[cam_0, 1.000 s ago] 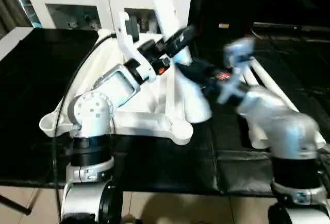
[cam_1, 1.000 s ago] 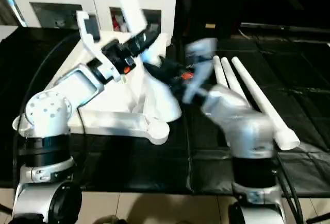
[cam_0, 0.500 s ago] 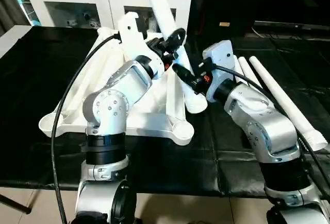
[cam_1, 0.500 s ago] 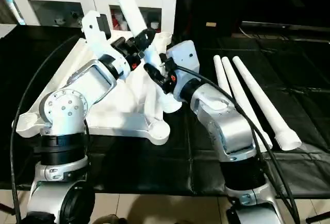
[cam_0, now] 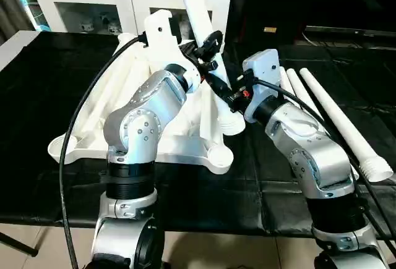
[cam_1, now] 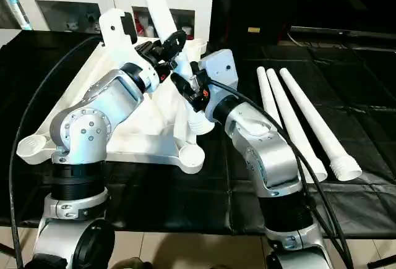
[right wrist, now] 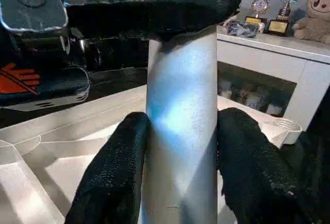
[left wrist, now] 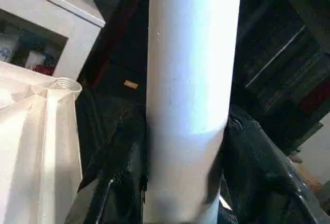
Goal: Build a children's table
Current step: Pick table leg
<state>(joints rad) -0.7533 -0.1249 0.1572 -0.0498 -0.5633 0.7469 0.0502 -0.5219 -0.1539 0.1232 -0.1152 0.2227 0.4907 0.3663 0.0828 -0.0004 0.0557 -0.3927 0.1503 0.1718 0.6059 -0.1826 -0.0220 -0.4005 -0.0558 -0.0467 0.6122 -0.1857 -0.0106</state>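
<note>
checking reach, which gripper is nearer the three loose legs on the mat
Right. The right gripper grips the raised leg beside the loose legs; the left gripper grips it higher, farther away.

White glass-door cabinet (cam_0: 130,0) behind black mat (cam_0: 37,71); trophies (right wrist: 270,13), perhaps teddy (right wrist: 312,13), atop.

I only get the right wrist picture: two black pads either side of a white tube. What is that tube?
Observer: A table leg, tilted, its threaded end down over the upturned table top.
Operator: Who holds it?
Observer: Both: the right pincer lower on it, the left pincer just above.
Operator: Are there other legs?
Observer: Three loose legs lie side by side on the black mat to the robot's right.
</note>
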